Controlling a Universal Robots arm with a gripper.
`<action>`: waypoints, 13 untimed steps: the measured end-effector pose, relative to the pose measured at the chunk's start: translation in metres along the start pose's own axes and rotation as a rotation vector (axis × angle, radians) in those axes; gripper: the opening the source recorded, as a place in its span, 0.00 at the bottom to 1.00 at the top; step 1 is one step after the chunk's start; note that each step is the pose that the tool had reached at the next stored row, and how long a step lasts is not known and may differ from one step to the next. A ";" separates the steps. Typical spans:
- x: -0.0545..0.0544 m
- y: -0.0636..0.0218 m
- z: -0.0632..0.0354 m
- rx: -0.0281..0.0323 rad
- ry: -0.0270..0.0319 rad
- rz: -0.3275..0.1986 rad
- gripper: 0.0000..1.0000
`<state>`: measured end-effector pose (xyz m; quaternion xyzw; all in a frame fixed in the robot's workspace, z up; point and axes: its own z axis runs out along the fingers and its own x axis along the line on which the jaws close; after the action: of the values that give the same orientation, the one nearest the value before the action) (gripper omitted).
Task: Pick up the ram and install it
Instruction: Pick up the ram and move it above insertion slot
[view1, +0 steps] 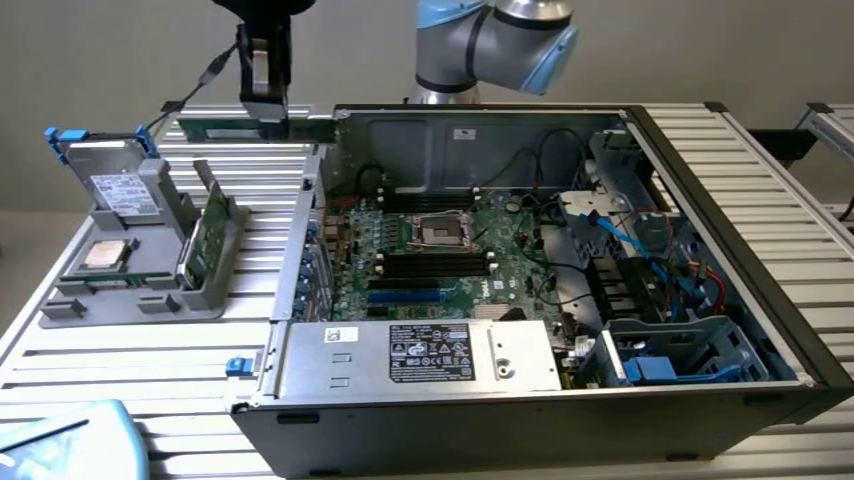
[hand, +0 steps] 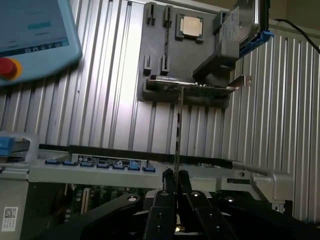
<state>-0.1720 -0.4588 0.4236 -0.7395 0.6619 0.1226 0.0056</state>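
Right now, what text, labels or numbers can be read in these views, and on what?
No text can be read.
Power supply label: print too small.
Hard drive label: blurred.
Teach pendant screen: blurred.
Case sticker: too small.
Nothing legible on the ram in the shut jaws.

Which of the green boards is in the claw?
The slim, long green circuit-board stick, gripped by the claw; the broader green card stands in the grey holder.

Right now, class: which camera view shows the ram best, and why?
The exterior view: the ram shows its green length under the gripper. The wrist view sees it edge-on, a thin strip clamped between the fingers.
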 end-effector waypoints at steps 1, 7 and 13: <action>0.000 -0.0042 -0.0015 0.0003 -0.0030 0.000 0.14; 0.002 -0.0309 -0.0085 0.0021 -0.0250 -0.004 0.14; 0.006 -0.0575 -0.0135 0.0030 -0.0359 -0.006 0.14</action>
<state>-0.1128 -0.4599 0.4267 -0.7393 0.6595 0.1348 0.0190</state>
